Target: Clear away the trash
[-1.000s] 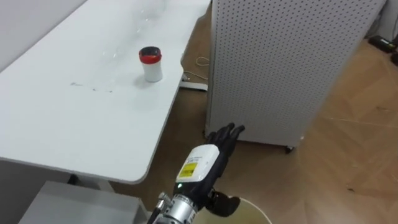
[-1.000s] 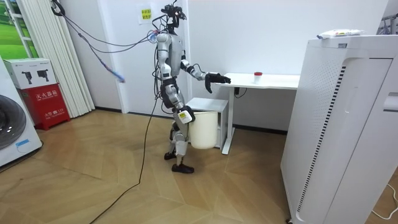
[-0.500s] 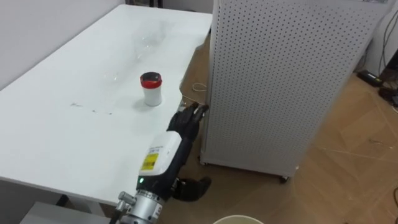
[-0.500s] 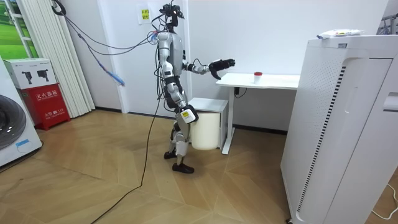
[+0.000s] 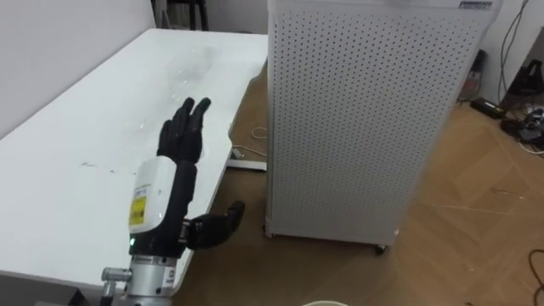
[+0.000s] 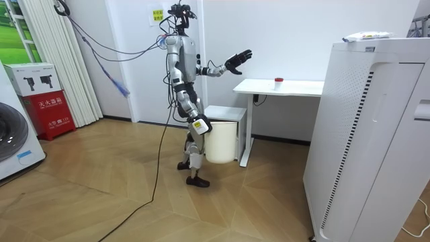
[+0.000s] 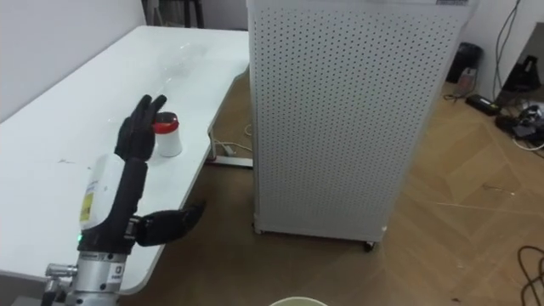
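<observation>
1. The garbage I'm after is a small white canister with a red lid (image 7: pixel 167 134). It stands upright on the white table (image 5: pixel 68 144), on the side nearest the table's right edge, and nothing touches it.
2. In the room view the canister (image 6: pixel 277 81) sits about midway along the tabletop.
3. The left hand (image 5: pixel 163 194) is raised in front of the camera, back towards me. Its fingers are straight and together, its thumb is stuck out to the right, and it holds nothing.
4. From the right eye its fingertips (image 7: pixel 144 110) line up just left of the canister. The room view puts that hand (image 6: pixel 238 60) up above table height at the near end of the table, well apart from the canister.
5. The right hand (image 6: pixel 199 125) hangs low by the hip, against a white bucket (image 6: pixel 218 142). It grips the bucket.
6. A tall white perforated cabinet (image 5: pixel 357 127) stands on the wooden floor (image 5: pixel 476 212), just right of the table.
7. The robot stands upright at the table's end, beside a white drawer unit (image 6: pixel 228 113) under it.
</observation>
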Motion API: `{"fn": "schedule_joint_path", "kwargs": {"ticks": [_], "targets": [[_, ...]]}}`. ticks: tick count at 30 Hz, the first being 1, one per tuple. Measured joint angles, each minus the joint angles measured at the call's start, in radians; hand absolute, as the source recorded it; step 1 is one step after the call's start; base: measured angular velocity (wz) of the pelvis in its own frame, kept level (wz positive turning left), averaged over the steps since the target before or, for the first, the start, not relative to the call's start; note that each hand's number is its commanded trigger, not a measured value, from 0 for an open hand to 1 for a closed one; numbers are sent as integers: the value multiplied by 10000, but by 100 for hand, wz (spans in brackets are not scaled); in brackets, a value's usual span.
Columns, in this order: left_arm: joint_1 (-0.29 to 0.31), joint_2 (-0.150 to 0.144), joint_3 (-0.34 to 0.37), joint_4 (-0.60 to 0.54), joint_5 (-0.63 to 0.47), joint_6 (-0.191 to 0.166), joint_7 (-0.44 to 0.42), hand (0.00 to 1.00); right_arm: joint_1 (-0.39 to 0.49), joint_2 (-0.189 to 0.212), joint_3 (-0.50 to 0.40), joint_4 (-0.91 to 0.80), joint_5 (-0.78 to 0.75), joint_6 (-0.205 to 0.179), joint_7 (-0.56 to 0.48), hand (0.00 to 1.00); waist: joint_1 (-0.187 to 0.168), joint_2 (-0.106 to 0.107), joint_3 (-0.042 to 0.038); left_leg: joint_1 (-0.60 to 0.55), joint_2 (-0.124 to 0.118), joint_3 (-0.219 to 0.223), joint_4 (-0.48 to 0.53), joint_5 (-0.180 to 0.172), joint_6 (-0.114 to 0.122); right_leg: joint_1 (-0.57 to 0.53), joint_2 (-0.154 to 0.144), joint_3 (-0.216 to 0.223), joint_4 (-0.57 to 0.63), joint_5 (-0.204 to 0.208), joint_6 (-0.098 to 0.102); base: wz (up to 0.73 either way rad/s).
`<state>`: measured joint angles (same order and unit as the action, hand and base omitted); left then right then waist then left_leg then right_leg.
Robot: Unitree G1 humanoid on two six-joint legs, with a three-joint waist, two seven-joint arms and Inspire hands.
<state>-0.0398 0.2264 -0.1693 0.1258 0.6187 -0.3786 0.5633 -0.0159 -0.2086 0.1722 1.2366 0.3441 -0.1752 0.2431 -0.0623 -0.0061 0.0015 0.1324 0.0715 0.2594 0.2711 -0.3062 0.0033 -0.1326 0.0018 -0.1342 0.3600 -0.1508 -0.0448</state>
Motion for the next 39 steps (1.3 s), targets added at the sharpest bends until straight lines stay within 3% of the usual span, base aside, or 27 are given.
{"fn": "schedule_joint_path", "kwargs": {"ticks": [9,12,14,16,17,18,19,20,22,23,24,25,26,27,28,31,33,35,39], "targets": [[105,12,99,-64,-222,-20,422,0,44,-5,1,-45,24,19,11,100,147,7,4,32,21,7,-31,5,-62,-4,80,22,-8,45,-16,0],[269,7,100,244,-688,-181,432,0,62,8,38,-137,-40,27,15,100,190,-47,40,28,60,129,273,-7,-98,-56,43,-45,204,-126,-88,-9],[519,2,169,589,-733,-173,403,0,69,16,37,-144,-179,25,13,100,226,-120,83,-184,209,138,1264,-114,-269,-4,-5,-42,501,-481,-178,-19],[722,-56,109,822,-985,-170,316,0,187,-13,40,-188,-102,23,-40,100,294,-44,120,-1229,668,-291,4107,-65,-337,219,196,0,696,-704,-331,-17],[725,-79,110,828,-1082,-170,297,0,201,-16,50,-193,-43,23,-73,100,338,2,154,-1492,790,-523,4814,42,-397,253,251,50,795,-762,-414,-26],[722,-118,129,841,-1211,-170,281,0,254,-16,136,-214,29,22,-163,100,391,95,168,-2076,957,-1027,6009,446,-405,361,462,148,941,-878,-525,-31],[721,-142,131,929,-1381,-189,275,0,309,-20,227,-228,15,43,-269,100,416,28,213,-2586,940,-1506,7002,1166,-349,564,637,394,1014,-975,-642,-29],[719,-143,142,999,-1440,-190,274,0,322,-23,237,-256,15,64,-323,100,431,-16,230,-2778,866,-1675,7291,1292,-337,601,672,531,1085,-1035,-667,-15],[656,-152,139,1231,-1563,-204,204,0,282,-96,219,-321,18,186,-514,100,418,-18,257,-3752,524,-1820,6835,772,-164,540,679,699,1233,-1195,-751,-20],[657,-152,142,1304,-1575,-204,203,0,270,-96,227,-321,25,235,-568,100,442,-29,263,-3973,423,-1836,6523,753,-169,539,680,778,1242,-1221,-761,-39],[658,-154,169,1394,-1572,-203,173,0,287,-102,228,-321,32,247,-682,100,503,-34,265,-4332,187,-1866,5545,788,-233,573,675,825,1238,-1273,-786,-42],[665,-158,201,1428,-1571,-204,154,0,353,-117,255,-347,42,266,-772,100,667,-34,265,-4427,46,-1912,4190,861,-271,563,674,848,1263,-1392,-777,-42],[665,-167,226,1426,-1572,-217,153,0,375,-125,277,-349,50,285,-805,100,716,-35,262,-4437,-9,-1940,3518,909,-319,589,681,857,1286,-1481,-740,-36],[664,-180,336,1433,-1562,-239,150,0,350,-143,349,-347,73,341,-823,100,759,-60,258,-4510,-84,-2034,2530,1273,-288,604,678,851,1366,-1660,-676,-29],[711,-180,434,1474,-1537,-237,146,0,368,-137,412,-339,66,354,-821,100,769,-96,103,-4477,-240,-2115,2225,1669,-149,631,606,916,1362,-1760,-529,-20],[710,-168,520,1383,-1451,-237,152,0,393,-195,410,-346,42,357,-787,100,736,-284,0,-4328,-474,-2061,2060,1896,194,828,362,739,986,-1843,-397,-4],[694,-145,526,1384,-1560,-236,151,0,405,-190,413,-369,-49,359,-801,100,760,-309,-16,-4303,-577,-2026,2229,1707,303,1000,164,476,748,-1912,-285,-3],[689,-133,567,1385,-1574,-236,139,0,384,-189,403,-390,-189,360,-826,100,838,-303,1,-4168,-730,-2000,2331,1431,357,1175,-23,510,702,-2075,-183,-9],[453,-175,581,1384,-1561,-238,132,0,406,-190,443,-528,-349,484,-823,100,1047,-306,41,-3893,-1068,-1802,2567,658,545,1313,-468,390,1387,-2589,150,-6]]}}
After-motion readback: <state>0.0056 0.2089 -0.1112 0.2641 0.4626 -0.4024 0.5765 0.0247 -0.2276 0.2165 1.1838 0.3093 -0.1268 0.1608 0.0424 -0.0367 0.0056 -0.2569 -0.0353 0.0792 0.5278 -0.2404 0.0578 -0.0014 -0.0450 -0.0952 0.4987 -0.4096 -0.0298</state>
